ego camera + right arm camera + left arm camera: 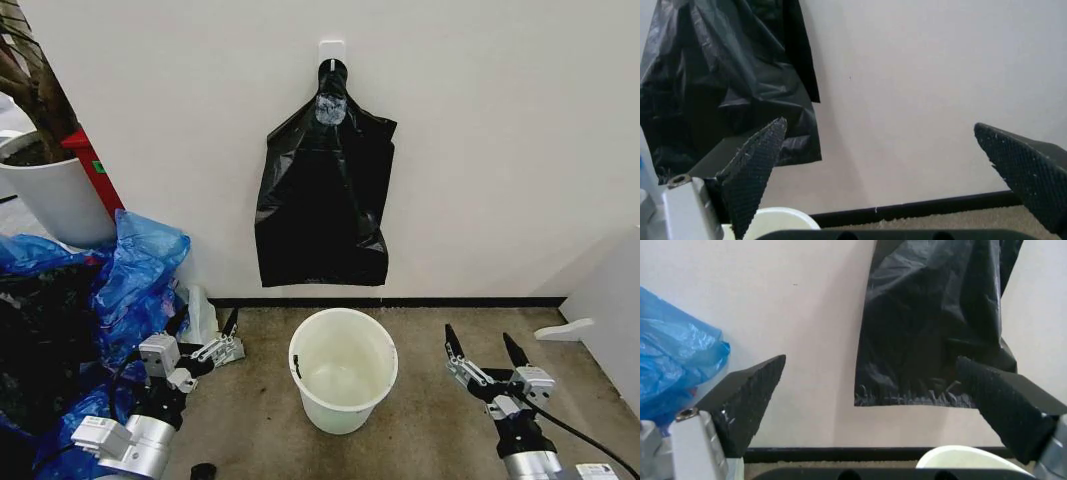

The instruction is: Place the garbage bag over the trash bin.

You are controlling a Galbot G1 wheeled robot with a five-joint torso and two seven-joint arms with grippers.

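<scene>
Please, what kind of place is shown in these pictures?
Probably an indoor corner staged for a chore: a garbage bag hangs from a wall hook above a trash bin on carpet, beside a potted plant.

- Left gripper [222, 336]: silver-grey metal body with pale boxy blocks; two tapered black fingers show in the head view.
- Right gripper [485, 351]: same silver-grey housing, two pointed black fingers.
- Fingers [757, 167]: wedge-shaped, faced with a fine dimpled black texture.
- Arms: silver cylindrical wrist segments; black cables run along each.
- A round fastener sits on the grey bracket at each finger base.
</scene>
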